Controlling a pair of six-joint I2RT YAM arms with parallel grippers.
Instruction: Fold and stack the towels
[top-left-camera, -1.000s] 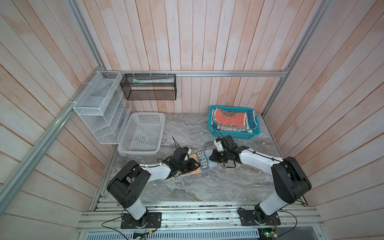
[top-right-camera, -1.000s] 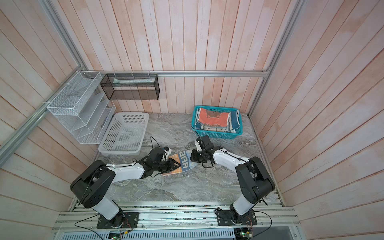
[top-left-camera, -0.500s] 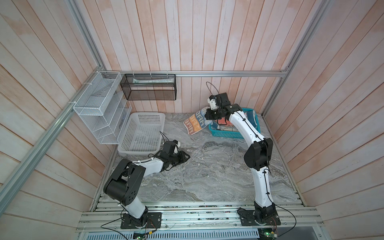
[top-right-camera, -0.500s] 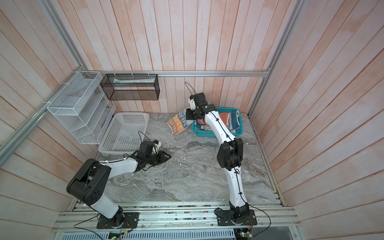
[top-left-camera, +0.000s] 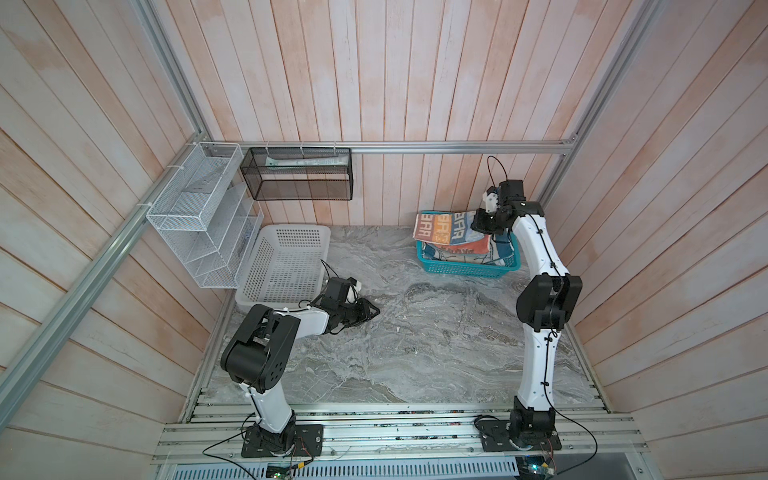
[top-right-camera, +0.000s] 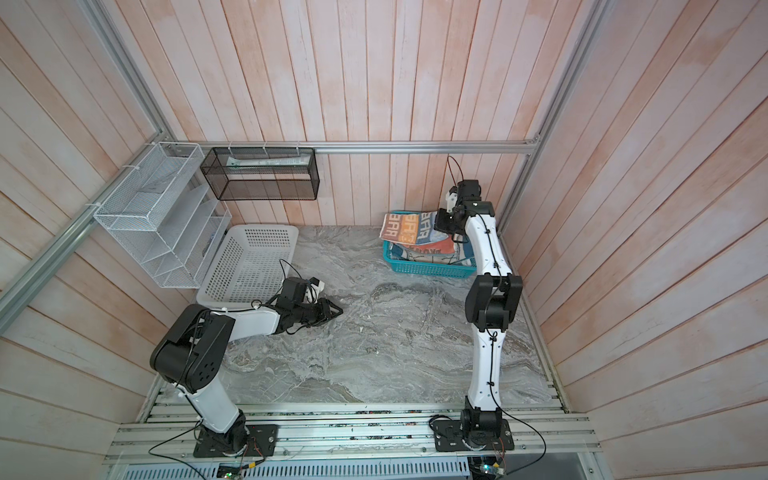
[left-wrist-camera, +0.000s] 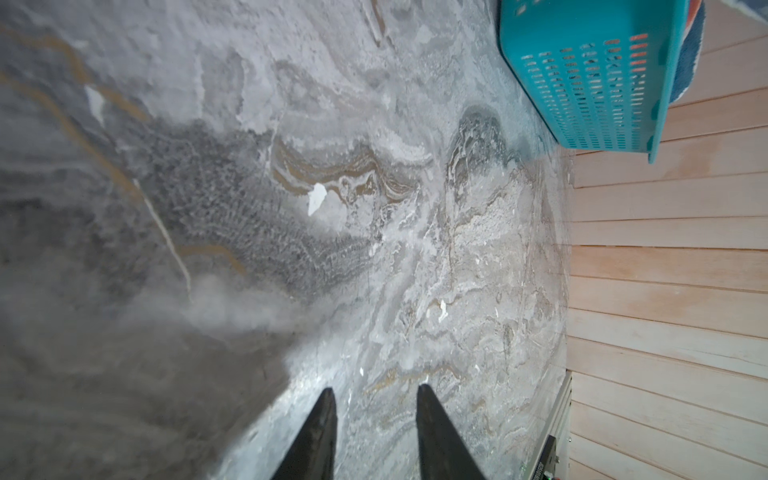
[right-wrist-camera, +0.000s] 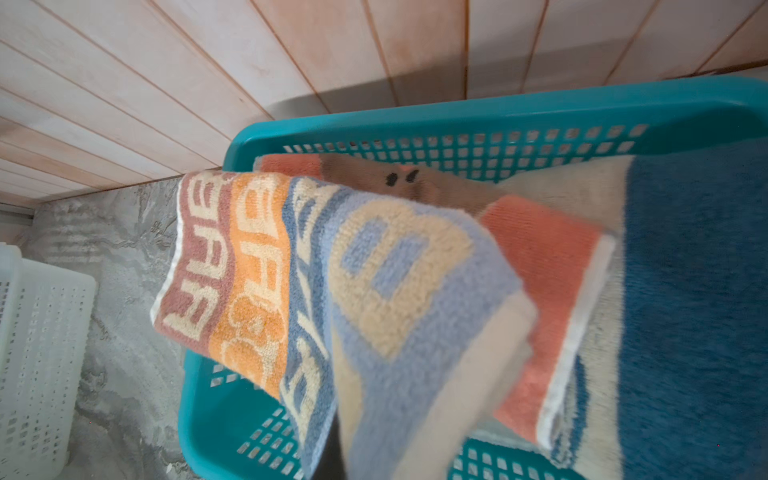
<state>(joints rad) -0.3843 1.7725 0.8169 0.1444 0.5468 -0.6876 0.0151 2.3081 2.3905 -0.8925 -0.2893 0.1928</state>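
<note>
The folded block-lettered towel (top-left-camera: 446, 226) (top-right-camera: 409, 227) (right-wrist-camera: 332, 270) hangs over the teal basket (top-left-camera: 465, 270) (top-right-camera: 428, 269) at the back right. My right gripper (top-left-camera: 484, 222) (top-right-camera: 444, 222) is shut on its edge, and the cloth hides the fingers in the right wrist view. Beneath it in the basket lie a coral-orange towel (top-left-camera: 467, 248) (right-wrist-camera: 536, 266) and a blue-cream towel (top-left-camera: 503, 249) (right-wrist-camera: 685, 291). My left gripper (top-left-camera: 372, 311) (top-right-camera: 334, 311) (left-wrist-camera: 374, 390) lies low over the bare marble, open, with nothing between its fingers.
A white plastic basket (top-left-camera: 286, 266) (top-right-camera: 249, 266) stands at the back left, just behind the left arm. A white wire rack (top-left-camera: 199, 216) and a black mesh bin (top-left-camera: 299, 174) hang on the walls. Wooden walls enclose the table on three sides.
The right gripper lifted the block-lettered towel from mid-table and carried it back over the teal basket. The left gripper let go of it and drew back toward the left.
</note>
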